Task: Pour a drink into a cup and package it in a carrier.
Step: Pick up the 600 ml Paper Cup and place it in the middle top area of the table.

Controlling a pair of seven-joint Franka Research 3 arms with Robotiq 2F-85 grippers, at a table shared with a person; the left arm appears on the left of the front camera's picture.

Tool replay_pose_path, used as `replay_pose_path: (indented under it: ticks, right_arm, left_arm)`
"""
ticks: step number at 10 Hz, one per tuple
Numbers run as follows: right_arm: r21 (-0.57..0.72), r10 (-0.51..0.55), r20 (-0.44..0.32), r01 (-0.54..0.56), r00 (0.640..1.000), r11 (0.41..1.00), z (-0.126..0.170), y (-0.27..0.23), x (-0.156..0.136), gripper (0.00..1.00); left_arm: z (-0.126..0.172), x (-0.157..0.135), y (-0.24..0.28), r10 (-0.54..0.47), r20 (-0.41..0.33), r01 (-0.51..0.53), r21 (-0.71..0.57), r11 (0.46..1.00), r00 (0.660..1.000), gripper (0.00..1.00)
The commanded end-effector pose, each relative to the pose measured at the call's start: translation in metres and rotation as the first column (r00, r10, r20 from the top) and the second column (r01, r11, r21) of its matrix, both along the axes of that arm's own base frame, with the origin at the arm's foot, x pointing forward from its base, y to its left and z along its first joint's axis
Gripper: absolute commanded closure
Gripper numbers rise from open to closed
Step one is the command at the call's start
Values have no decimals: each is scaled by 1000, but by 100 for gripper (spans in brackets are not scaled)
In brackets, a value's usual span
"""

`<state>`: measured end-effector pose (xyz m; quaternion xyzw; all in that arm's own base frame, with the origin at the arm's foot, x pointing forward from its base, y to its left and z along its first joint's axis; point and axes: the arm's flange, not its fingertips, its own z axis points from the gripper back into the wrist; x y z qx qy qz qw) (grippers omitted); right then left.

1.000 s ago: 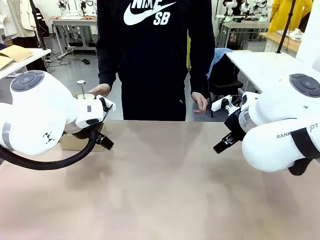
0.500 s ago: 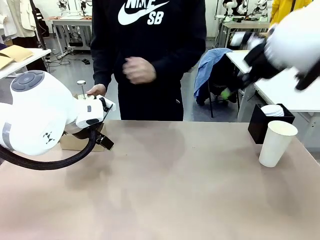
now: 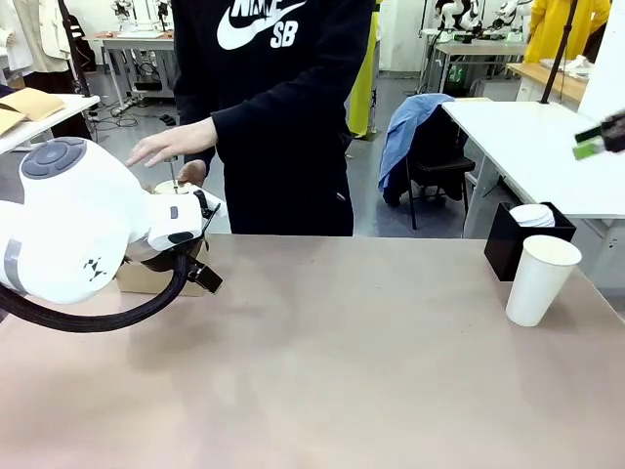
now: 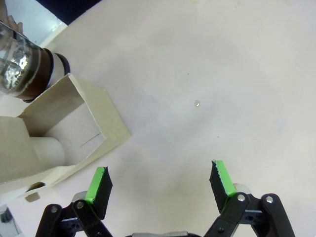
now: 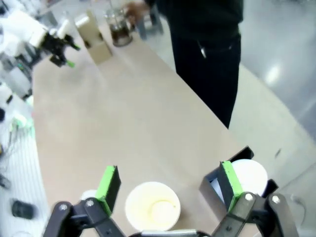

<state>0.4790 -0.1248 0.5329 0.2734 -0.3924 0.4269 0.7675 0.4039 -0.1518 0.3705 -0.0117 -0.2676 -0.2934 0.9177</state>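
Tan table (image 3: 342,352) | hovering beside carrier (image 4: 64,133) with left gripper (image 4: 160,180) spread wide | hanging over white cup (image 5: 152,205) with right gripper (image 5: 170,185) spread wide

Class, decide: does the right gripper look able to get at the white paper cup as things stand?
Probably yes. The right gripper hangs above the cup, jaws open wider than its rim, nothing between; the black box stands close beside.
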Motion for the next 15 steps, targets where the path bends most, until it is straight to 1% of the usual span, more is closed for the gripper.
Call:
replay_pose_path:
  ticks: [1, 2, 3, 4, 5, 6, 7, 8, 9, 10, 13, 14, 15]
  right_arm:
    - [180, 110, 146, -136, 983, 974, -63, -37, -6, 0]
    - [297, 81, 243, -154, 967, 943, -103, -60, -19, 0]
    - [387, 39, 233, -129, 972, 913, -136, -80, -24, 0]
    - [447, 26, 199, -114, 980, 887, -160, -93, -33, 0]
    - [488, 9, 166, -90, 986, 868, -184, -101, -37, 0]
    - [512, 1, 157, -83, 988, 855, -202, -105, -43, 0]
    - [503, -2, 161, -80, 987, 860, -209, -106, -46, 0]
    - [489, -5, 179, -85, 984, 868, -209, -107, -47, 0]
    - [403, -38, 216, -53, 976, 914, -204, -101, -49, 0]
    - [536, -17, 132, -57, 991, 842, -226, -102, -55, 0]
    - [536, -17, 132, -57, 991, 842, -226, -102, -55, 0]
    - [516, -25, 143, -53, 989, 855, -226, -103, -51, 0]
    - [520, -21, 198, -86, 980, 850, -244, -96, -54, 0]
  left_arm:
    - [0, 0, 0, 0, 0, 0, 0, 1000, 1000, 0]
    - [0, 0, 0, 0, 0, 0, 0, 1000, 1000, 0]
    - [0, 0, 0, 0, 0, 0, 0, 1000, 1000, 0]
    - [0, 0, 0, 0, 0, 0, 0, 1000, 1000, 0]
    - [0, 0, 0, 0, 0, 0, 0, 1000, 1000, 0]
    - [0, 0, 0, 0, 0, 0, 0, 1000, 1000, 0]
    - [0, 0, 0, 0, 0, 0, 0, 1000, 1000, 0]
    - [0, 0, 0, 0, 0, 0, 0, 1000, 1000, 0]
    - [0, 0, 0, 0, 0, 0, 0, 1000, 1000, 0]
    - [0, 0, 0, 0, 0, 0, 0, 1000, 1000, 0]
    - [0, 0, 0, 0, 0, 0, 0, 1000, 1000, 0]
    - [0, 0, 0, 0, 0, 0, 0, 1000, 1000, 0]
    - [0, 0, 0, 0, 0, 0, 0, 1000, 1000, 0]
